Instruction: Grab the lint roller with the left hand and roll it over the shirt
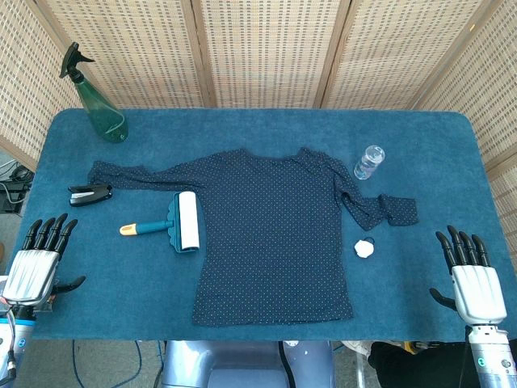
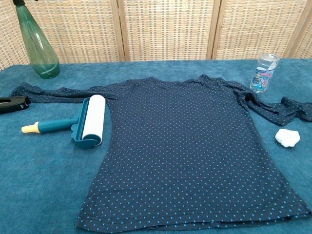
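A lint roller (image 1: 176, 223) (image 2: 83, 122) with a white roll, teal frame and yellow-tipped handle lies on the table, its roll along the shirt's left edge. The dark blue dotted shirt (image 1: 275, 234) (image 2: 185, 146) is spread flat in the middle, sleeves out to both sides. My left hand (image 1: 39, 263) hovers above the table's front left corner, fingers spread and empty, well left of the roller's handle. At the front right corner my right hand (image 1: 471, 279) hovers the same way, holding nothing. Neither hand shows in the chest view.
A green spray bottle (image 1: 98, 101) (image 2: 35, 46) stands at the back left. A black stapler (image 1: 90, 194) (image 2: 12, 104) lies by the left sleeve. A small clear bottle (image 1: 368, 162) (image 2: 263, 73) stands near the right sleeve, a white crumpled lump (image 1: 365, 247) (image 2: 286, 137) below it.
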